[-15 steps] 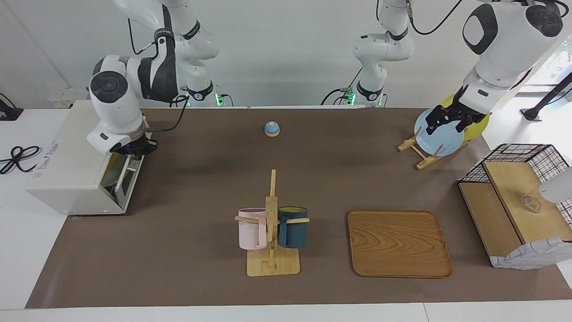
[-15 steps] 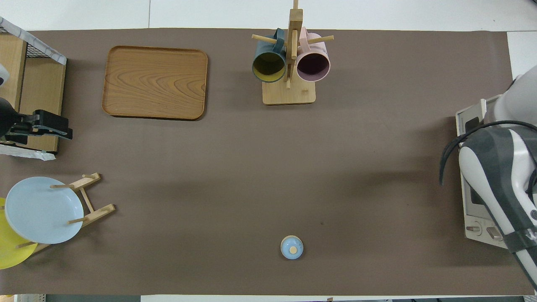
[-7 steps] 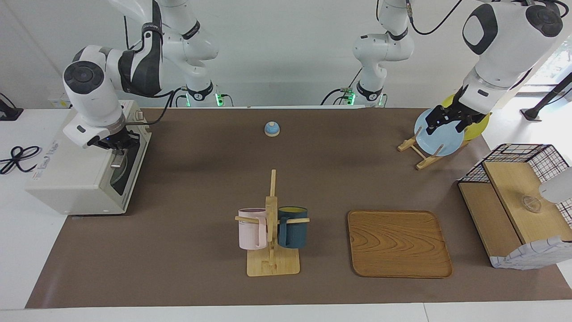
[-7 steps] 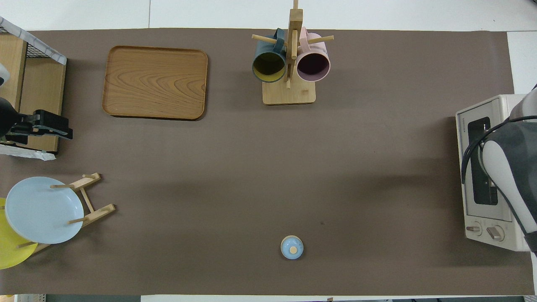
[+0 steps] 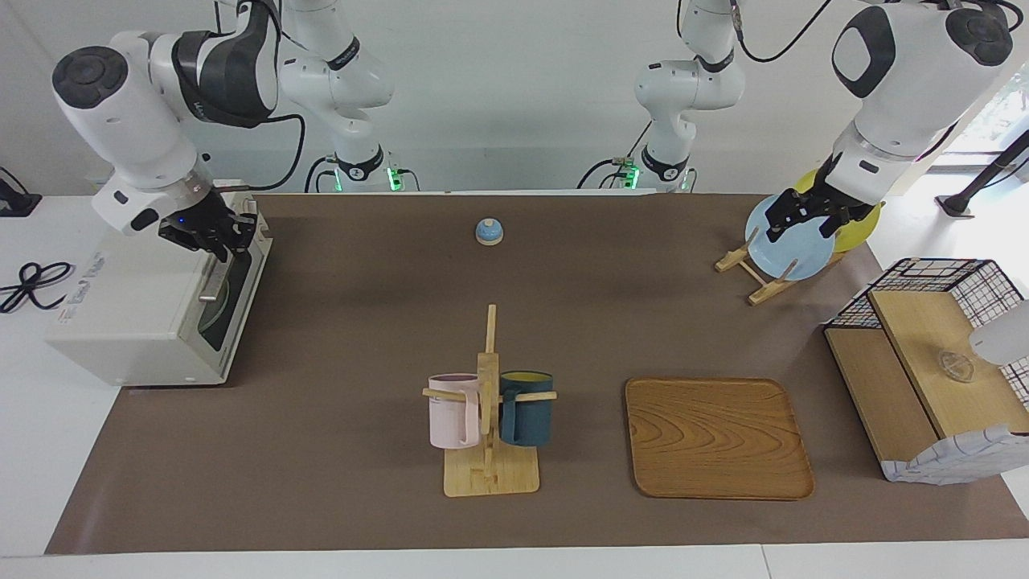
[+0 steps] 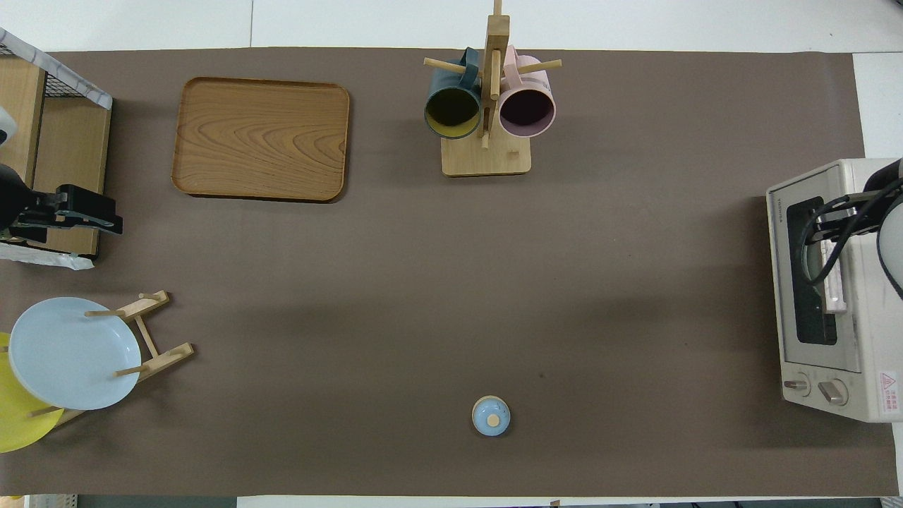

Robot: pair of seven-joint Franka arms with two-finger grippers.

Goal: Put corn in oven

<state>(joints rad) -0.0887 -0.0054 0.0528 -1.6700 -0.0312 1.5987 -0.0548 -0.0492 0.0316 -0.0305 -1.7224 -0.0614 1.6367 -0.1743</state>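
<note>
"Where is the corn?"

"I can't see it. The oven [image 5: 137, 314] sits at the right arm's end of the table, and its door [image 5: 229, 293] is shut. The glass is dark, so the corn might be inside, but I can't tell."

"What is the right gripper [image 5: 213, 235] doing?"

"It hangs just over the top front edge of the oven, above the handle [image 5: 212, 283]. I see nothing in it. I can't tell if its fingers are apart or pressed together."

"And the left gripper [image 5: 794, 225]?"

"That arm waits. Its gripper is up in the air at the left arm's end, near the blue plate [image 5: 792, 257] and the basket [image 5: 936, 277]. Its fingers are spread wide and hold nothing."

"What else is on the table?"

"A tray [image 5: 718, 438], a rack [image 5: 489, 418] with two cups, and a small blue knob [image 5: 489, 232] close to the robots."
</note>
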